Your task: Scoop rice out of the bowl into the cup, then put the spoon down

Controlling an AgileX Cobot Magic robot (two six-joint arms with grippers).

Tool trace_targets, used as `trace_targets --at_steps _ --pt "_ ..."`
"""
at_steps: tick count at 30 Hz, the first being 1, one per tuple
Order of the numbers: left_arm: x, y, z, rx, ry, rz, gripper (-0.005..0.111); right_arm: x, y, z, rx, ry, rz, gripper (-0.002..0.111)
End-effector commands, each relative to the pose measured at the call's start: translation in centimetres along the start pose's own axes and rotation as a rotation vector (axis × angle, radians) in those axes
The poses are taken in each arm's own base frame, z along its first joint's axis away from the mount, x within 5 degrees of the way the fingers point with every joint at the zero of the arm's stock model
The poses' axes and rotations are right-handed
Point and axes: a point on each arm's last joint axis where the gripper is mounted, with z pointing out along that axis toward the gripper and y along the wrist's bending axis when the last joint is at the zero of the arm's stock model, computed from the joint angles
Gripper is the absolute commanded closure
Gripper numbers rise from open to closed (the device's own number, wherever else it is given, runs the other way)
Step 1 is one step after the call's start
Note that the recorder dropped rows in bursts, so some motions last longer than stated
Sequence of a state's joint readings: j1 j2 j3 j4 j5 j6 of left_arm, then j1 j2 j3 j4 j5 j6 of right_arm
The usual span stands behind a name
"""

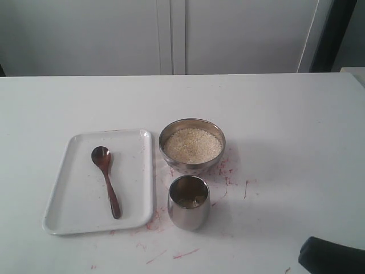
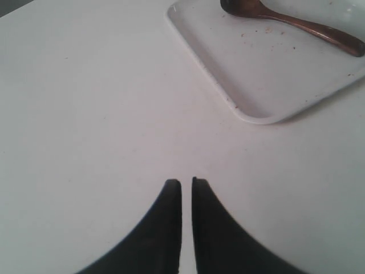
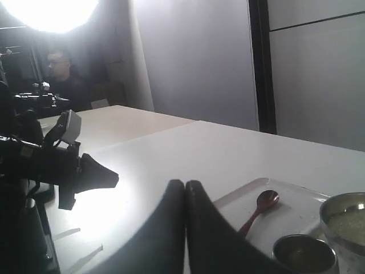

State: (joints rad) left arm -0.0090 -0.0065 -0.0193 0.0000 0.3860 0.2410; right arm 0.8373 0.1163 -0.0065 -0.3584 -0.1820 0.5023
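The left tool (image 2: 186, 183) had its two dark fingers slightly open, with a narrow gap between them. It held nothing and hung low over the white desk (image 2: 85, 114). Only desk surface lay between its tips and the nearest rounded corner of the white tray (image 2: 256, 114). The spoon (image 2: 296, 24) lay inside that tray, touching neither tool.

The right tool (image 3: 185, 184) was closed, finger against finger, and gripped nothing. Past its tips were the spoon (image 3: 259, 206) in the tray (image 3: 296, 197), then the cup (image 3: 305, 254) and the bowl (image 3: 345, 220) off to one side. Farther out in that wrist view stood a black jointed arm (image 3: 85, 171) with cables, a seated person (image 3: 57, 71) and a glaring lamp (image 3: 51, 8).

In the exterior view the spoon (image 1: 106, 180) lay lengthwise in the tray (image 1: 57, 200), head up and toward the far end, with the handle running to the near end. The bowl (image 1: 192, 167) stood just right of the tray, filled almost to the rim with rice (image 1: 192, 144). The cup (image 1: 188, 214) stood upright just in front of the bowl, near the tray's near right corner. Something pale lay at its bottom, possibly a little rice, though the glare on the steel made that unsure. Thin red marks (image 1: 228, 171) were scattered on the desk (image 1: 285, 114) around the bowl, the cup and the tray's near edge. A dark rounded shape (image 1: 333, 256) intruded at the lower right corner, well apart from the vessels. Pale panels (image 1: 171, 34) closed the view behind the desk.
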Motion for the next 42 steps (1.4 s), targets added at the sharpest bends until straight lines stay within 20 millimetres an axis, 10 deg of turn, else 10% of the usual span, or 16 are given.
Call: trace_targets --at_steps 1,42 --pt "0.66 -0.18 0.14 0.017 0.054 -0.005 0.092 0.91 -0.35 -0.09 0.033 0.082 -0.068 0.108" --pt "0.66 -0.18 0.14 0.017 0.054 -0.005 0.092 1.63 -0.80 -0.21 0.079 0.165 -0.068 0.108"
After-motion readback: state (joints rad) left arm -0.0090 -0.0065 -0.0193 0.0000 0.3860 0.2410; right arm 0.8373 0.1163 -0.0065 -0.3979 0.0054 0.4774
